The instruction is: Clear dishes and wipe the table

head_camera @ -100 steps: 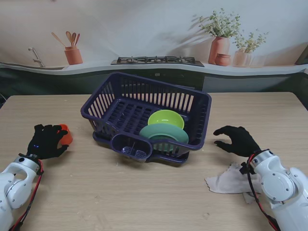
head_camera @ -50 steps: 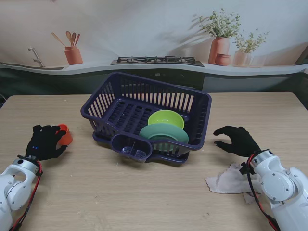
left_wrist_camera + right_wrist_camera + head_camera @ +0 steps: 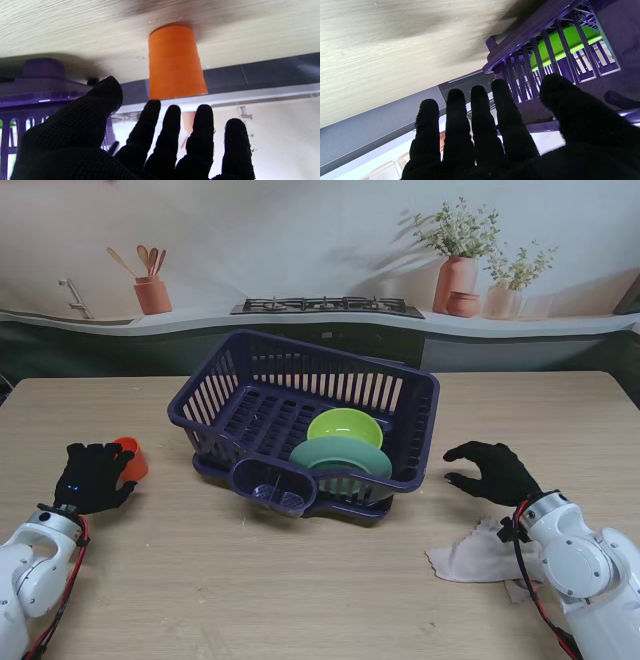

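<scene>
Orange cup (image 3: 132, 459) stands upright on the table (image 3: 300, 580), left of the purple dish rack (image 3: 300, 420) w/ a clear gap. Left hand (image 3: 92, 477) sits just beside it, fingers (image 3: 200, 130) spread, holding nothing. Right hand (image 3: 495, 471) is open too, near the rack's right wall, gray cloth (image 3: 480, 555) nearer the robot. Green bowl (image 3: 345, 426) & teal plate (image 3: 340, 457) stand in the rack.

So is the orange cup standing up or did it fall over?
Standing up. The orange cup sits on the table on its narrow end, just beyond the open left hand.
</scene>
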### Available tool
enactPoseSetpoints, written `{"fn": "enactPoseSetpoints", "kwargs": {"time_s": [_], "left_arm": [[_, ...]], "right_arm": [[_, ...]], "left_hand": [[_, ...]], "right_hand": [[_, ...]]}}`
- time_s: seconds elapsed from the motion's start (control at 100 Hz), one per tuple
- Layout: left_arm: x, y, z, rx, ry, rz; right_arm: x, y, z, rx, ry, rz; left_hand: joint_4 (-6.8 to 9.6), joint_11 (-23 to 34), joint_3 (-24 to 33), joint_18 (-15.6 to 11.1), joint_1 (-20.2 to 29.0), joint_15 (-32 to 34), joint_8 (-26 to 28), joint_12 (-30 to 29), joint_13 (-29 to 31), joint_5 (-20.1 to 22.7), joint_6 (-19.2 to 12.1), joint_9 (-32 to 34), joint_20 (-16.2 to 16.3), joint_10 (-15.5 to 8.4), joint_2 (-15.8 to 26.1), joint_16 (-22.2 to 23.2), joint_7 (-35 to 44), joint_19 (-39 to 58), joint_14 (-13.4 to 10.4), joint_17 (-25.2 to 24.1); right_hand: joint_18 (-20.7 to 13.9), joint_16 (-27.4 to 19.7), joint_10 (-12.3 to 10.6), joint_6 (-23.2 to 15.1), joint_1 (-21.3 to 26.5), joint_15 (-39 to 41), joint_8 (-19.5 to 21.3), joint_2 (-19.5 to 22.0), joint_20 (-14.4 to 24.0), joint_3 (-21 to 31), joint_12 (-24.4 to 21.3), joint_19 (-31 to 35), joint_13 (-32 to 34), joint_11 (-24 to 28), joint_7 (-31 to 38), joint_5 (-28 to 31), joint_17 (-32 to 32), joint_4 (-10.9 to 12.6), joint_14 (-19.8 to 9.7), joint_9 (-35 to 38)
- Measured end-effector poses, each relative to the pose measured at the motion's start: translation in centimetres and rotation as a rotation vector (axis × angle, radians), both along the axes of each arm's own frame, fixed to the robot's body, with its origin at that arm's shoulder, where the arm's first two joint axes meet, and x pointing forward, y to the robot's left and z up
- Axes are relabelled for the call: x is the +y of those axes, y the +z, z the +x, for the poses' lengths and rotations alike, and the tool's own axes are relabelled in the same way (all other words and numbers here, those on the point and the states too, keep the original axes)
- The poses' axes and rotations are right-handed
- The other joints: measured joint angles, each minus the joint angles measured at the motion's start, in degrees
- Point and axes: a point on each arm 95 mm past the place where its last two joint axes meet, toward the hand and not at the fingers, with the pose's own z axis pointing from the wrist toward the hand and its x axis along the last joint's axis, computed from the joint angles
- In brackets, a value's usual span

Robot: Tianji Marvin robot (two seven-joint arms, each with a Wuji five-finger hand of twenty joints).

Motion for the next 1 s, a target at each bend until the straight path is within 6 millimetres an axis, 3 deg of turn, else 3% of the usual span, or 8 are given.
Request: {"fn": "enactPoseSetpoints", "kwargs": {"time_s": [0.29,0.4,1.0], "left_arm": [[-0.19,-0.12,0.13,-0.002,0.010,-0.012],[-0.12,-0.24,-0.02,-0.030,-0.007,-0.024],[0.27,-0.66,0.21,-0.033,0.011,-0.021]], "right_arm": [[0.00,0.01,0.00,-0.001,0.000,0.000],[0.01,0.01,0.00,0.000,0.000,0.000],[0.06,-0.03,-0.01,0.003,0.001,0.001]], "left_hand": [[0.00,0.61,-0.09,0.35,1.20,1.14,-0.01,0.00,0.62,0.00,1.15,0.63,0.89,0.65,0.00,0.01,-0.03,1.61,0.64,1.23],[0.00,0.61,-0.09,0.37,1.20,1.13,0.59,0.04,0.62,0.83,-1.09,0.63,1.42,0.65,0.00,0.02,2.46,2.22,0.64,1.24],[0.00,0.25,-0.09,0.38,1.20,-0.92,0.48,0.13,-1.77,-0.71,-0.94,-3.13,1.44,0.65,0.00,-0.72,2.13,2.24,0.57,1.17]], "right_hand": [[0.00,0.00,0.00,0.00,0.00,0.00,0.00,0.00,0.04,0.00,0.00,0.00,0.00,0.00,0.00,0.00,0.00,0.00,0.00,0.00],[0.00,0.00,-0.01,0.00,0.00,0.00,0.00,0.00,0.21,0.00,0.00,0.00,0.00,0.00,0.01,0.00,0.00,0.00,0.00,0.00],[0.00,0.00,-0.01,0.00,-0.01,0.00,0.00,0.00,0.51,0.00,0.00,-0.01,-0.01,0.00,0.02,0.00,0.00,0.00,0.00,0.00]]}}
